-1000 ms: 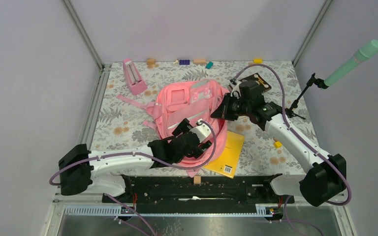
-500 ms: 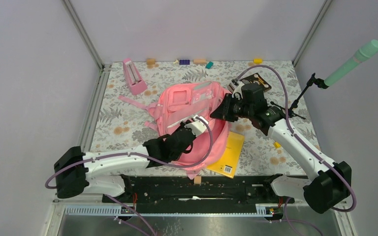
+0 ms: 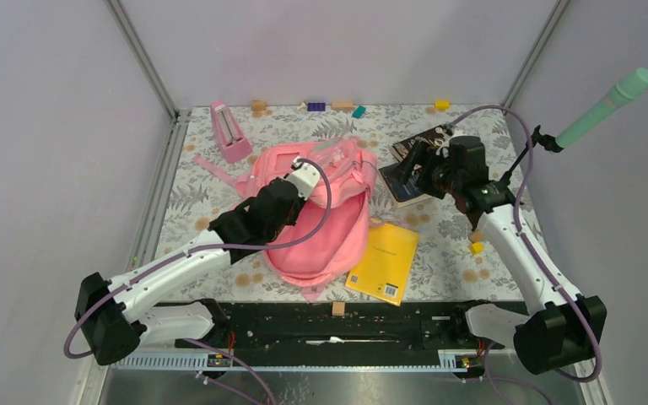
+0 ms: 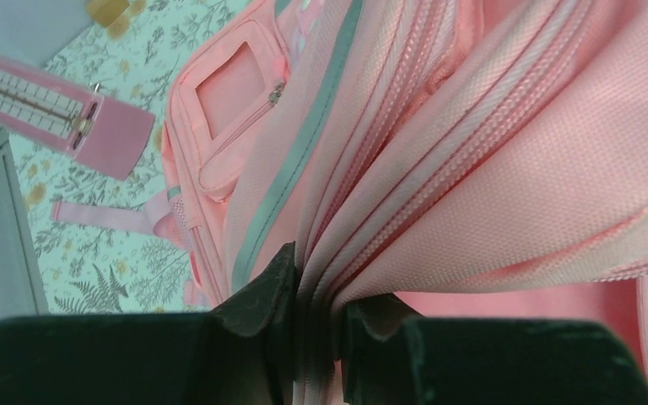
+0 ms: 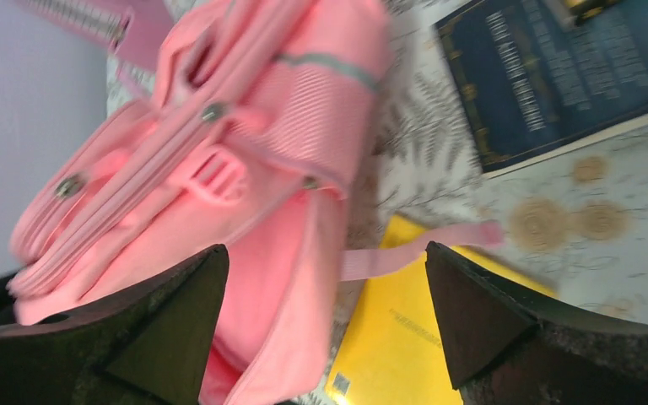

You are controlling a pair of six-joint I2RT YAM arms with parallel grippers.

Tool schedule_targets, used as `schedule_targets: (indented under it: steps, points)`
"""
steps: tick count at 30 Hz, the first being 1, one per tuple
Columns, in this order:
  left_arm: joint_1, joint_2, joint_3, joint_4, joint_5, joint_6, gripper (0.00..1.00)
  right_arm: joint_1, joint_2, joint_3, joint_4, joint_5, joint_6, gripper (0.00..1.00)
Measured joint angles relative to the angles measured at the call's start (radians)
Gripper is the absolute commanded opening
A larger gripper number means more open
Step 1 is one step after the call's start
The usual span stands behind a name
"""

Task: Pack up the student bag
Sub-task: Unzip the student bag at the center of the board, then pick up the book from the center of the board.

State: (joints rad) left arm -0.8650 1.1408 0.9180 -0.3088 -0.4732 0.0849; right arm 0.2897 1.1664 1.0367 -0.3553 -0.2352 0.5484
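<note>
The student bag, soft pink fabric with a pale strip, lies in the middle of the floral table, its zippered edge lifted. My left gripper is shut on that bunched zippered edge, with the fabric pinched between the black fingers. My right gripper hangs open to the right of the bag and touches nothing; the bag and a loose pink strap lie beyond its spread fingers. A yellow book lies at the bag's right side. A dark book lies under the right gripper.
A pink metronome-shaped object stands at the back left. Small coloured blocks line the back edge, and a yellow block lies at the right. A mint microphone on a black stand rises at the right. Metal frame rails border the table.
My left gripper shut on the bag's zippered edge and drew it up and toward the back left. My right gripper opened, let go of the bag and moved right over the dark book.
</note>
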Motion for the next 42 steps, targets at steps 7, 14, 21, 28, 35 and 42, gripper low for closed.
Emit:
schedule_targets:
  steps: [7,14,21,28,35,42]
  points:
    - [0.042,-0.062,0.023,-0.119,0.027,-0.031,0.00,-0.175,0.055,-0.034,0.086,0.079,0.030,0.91]
    - [0.045,-0.064,0.032,-0.173,0.055,-0.034,0.00,-0.269,0.246,-0.081,0.302,0.167,0.130,0.88]
    - [0.045,-0.064,0.042,-0.195,0.087,-0.034,0.00,-0.342,0.436,-0.054,0.430,0.212,0.213,0.88]
    - [0.063,-0.064,0.056,-0.215,0.129,-0.047,0.01,-0.425,0.595,0.046,0.475,0.219,0.237,0.86]
    - [0.092,-0.064,0.066,-0.222,0.176,-0.069,0.01,-0.458,0.720,0.162,0.513,0.218,0.262,0.84]
    - [0.116,-0.064,0.078,-0.229,0.215,-0.088,0.01,-0.463,0.776,0.205,0.547,0.220,0.301,0.85]
